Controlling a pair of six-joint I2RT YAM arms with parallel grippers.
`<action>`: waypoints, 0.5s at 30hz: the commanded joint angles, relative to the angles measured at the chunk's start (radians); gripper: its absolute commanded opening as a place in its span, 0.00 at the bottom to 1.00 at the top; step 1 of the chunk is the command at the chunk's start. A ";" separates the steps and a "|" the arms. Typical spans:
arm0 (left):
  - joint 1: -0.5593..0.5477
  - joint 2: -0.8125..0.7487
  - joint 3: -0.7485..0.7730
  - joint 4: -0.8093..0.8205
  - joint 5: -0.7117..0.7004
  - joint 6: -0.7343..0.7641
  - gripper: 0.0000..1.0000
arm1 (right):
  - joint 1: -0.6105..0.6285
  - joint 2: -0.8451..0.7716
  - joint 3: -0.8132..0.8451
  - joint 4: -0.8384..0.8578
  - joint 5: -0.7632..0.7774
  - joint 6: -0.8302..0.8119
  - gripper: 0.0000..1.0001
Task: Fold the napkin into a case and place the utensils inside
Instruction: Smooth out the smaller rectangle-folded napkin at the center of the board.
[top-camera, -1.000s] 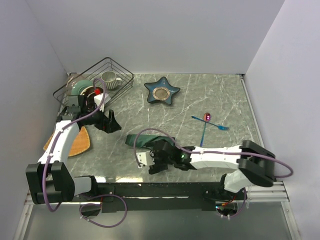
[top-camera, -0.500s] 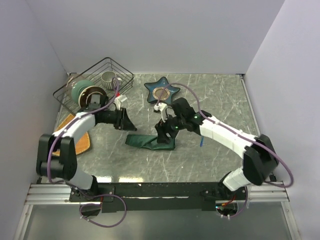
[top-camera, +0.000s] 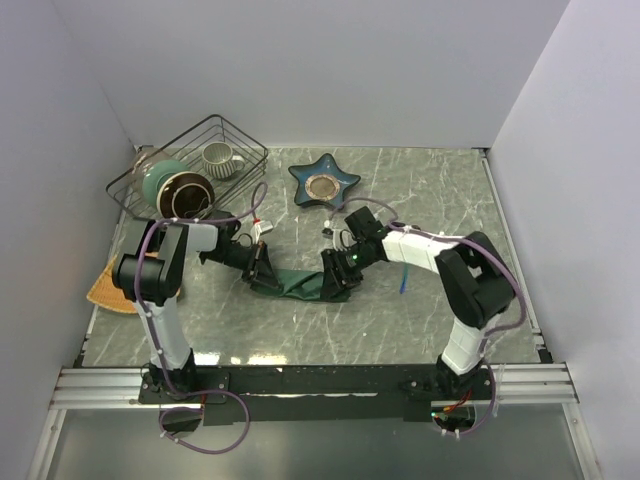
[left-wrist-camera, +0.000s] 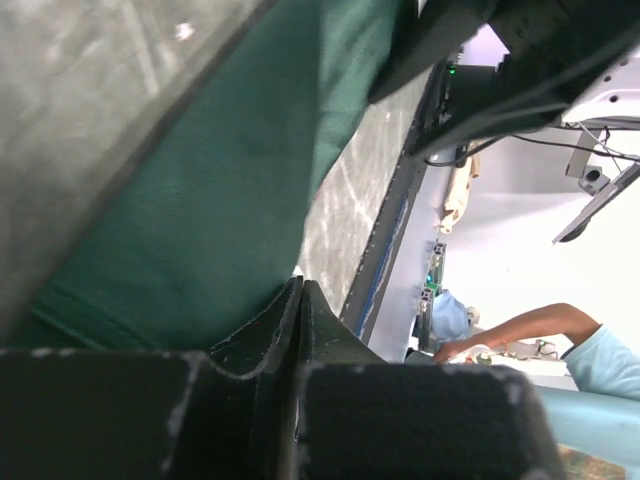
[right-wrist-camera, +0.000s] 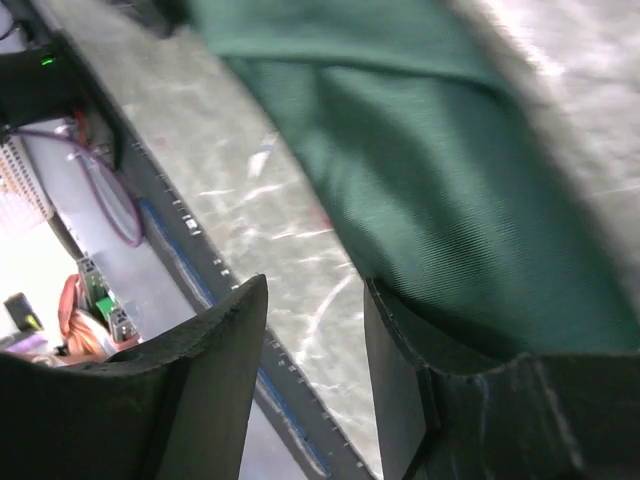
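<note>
"Where is the green napkin (top-camera: 300, 284)?"

"It lies on the table (top-camera: 430, 190), folded into a long strip. It is right between the two arms."

"What is the left gripper (top-camera: 262, 272) doing?"

"It is down at the left end of the napkin. Its fingers (left-wrist-camera: 250, 350) are pressed tight together (only a thin line shows between them). The cloth is right at their tips, but nobody can tell if any of it is caught."

"And the right gripper (top-camera: 333, 282)?"

"It is at the right end of the napkin. Its fingers (right-wrist-camera: 200, 370) stand apart, and bare table shows between them. The cloth lies by one finger, not in the gap."

"Can the utensils be seen?"

"Only a bit of the blue utensil (top-camera: 402, 283). It lies on the table beside the right arm, apart from the napkin."

"What else is there?"

"A star dish (top-camera: 324, 183) sits farther back. A wire basket (top-camera: 235, 140) in the far left corner holds a mug (top-camera: 220, 157)."
</note>
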 joint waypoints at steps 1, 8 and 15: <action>0.001 0.017 -0.007 0.041 0.000 0.013 0.06 | -0.023 0.076 0.015 -0.019 0.031 -0.012 0.51; 0.001 -0.053 -0.065 0.067 -0.040 -0.001 0.17 | -0.040 0.150 0.070 -0.070 0.111 -0.052 0.48; 0.001 -0.184 -0.059 0.062 -0.063 0.005 0.51 | -0.043 0.178 0.165 -0.131 0.243 -0.165 0.48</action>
